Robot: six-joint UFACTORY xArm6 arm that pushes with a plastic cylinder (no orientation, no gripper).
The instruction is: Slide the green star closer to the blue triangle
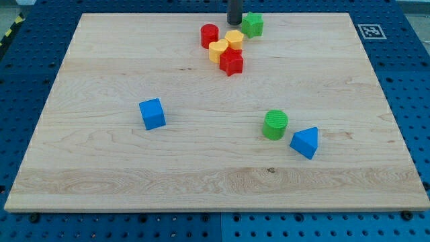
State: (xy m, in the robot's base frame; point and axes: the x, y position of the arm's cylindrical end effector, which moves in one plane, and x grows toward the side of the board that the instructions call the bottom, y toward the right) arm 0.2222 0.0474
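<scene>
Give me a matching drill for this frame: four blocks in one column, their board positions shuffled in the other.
Column 1:
1. green star
2. blue cube
3. blue triangle
4. green cylinder

Column 2:
A. alone in the view's left half
B. at the view's top, just right of my tip
C. lower right, nearest the view's bottom
D. just left of the triangle

Pairs: 1-B, 2-A, 3-C, 4-D
</scene>
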